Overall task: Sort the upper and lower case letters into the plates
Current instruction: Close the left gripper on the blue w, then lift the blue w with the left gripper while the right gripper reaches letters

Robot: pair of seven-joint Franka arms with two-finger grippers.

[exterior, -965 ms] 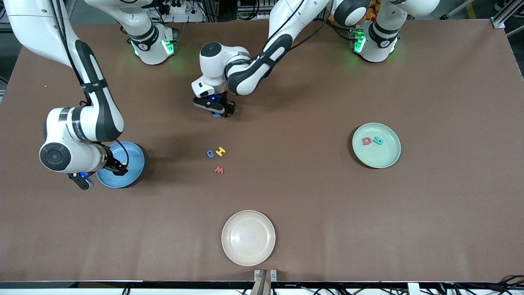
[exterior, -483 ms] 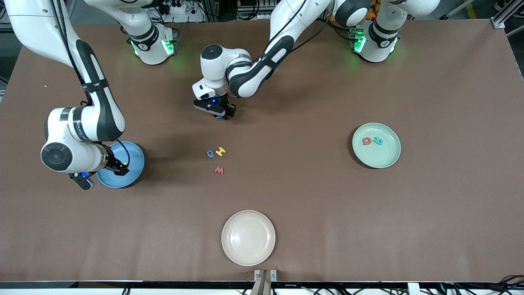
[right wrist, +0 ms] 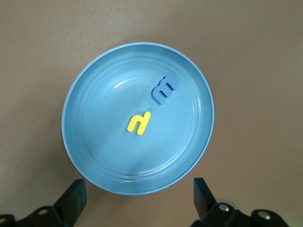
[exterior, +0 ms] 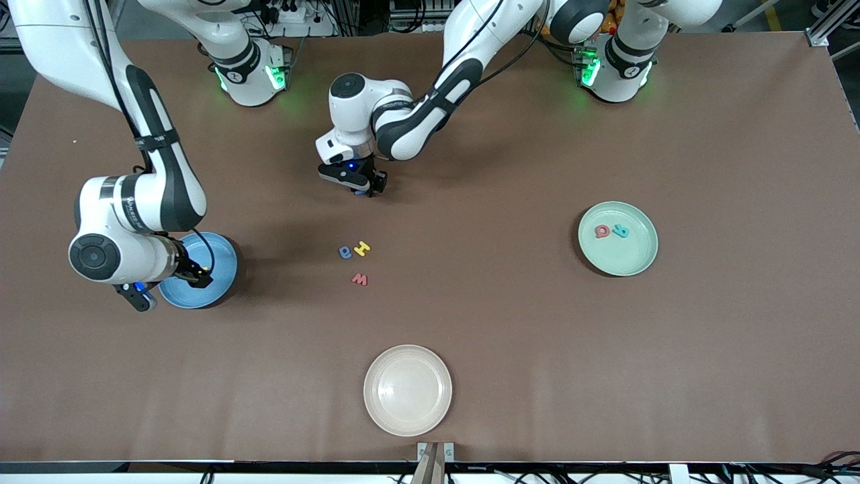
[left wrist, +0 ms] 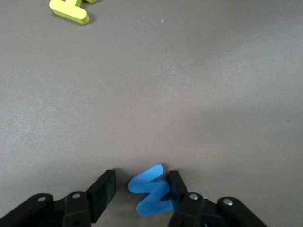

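My left gripper [exterior: 363,187] is down at the table in the middle, nearer the robots' bases than the loose letters. In the left wrist view its jaws [left wrist: 142,183] stand open around a flat blue letter [left wrist: 150,190]: one finger touches it, the other is a small gap away. My right gripper [exterior: 196,274] hangs wide open and empty over the sky blue plate [exterior: 218,259], which holds a yellow letter [right wrist: 138,122] and a blue letter [right wrist: 164,89]. The mint green plate [exterior: 635,261] holds a red letter [exterior: 603,231] and a teal letter [exterior: 621,231].
Three loose letters lie on the brown table between the plates: a blue one [exterior: 345,252], a yellow H [exterior: 362,248] and a red M [exterior: 360,278]. A cream-white plate [exterior: 408,390] sits near the front camera's edge.
My left gripper has shifted slightly over the blue letter, which now barely shows in the front view. My right arm has hardly moved.
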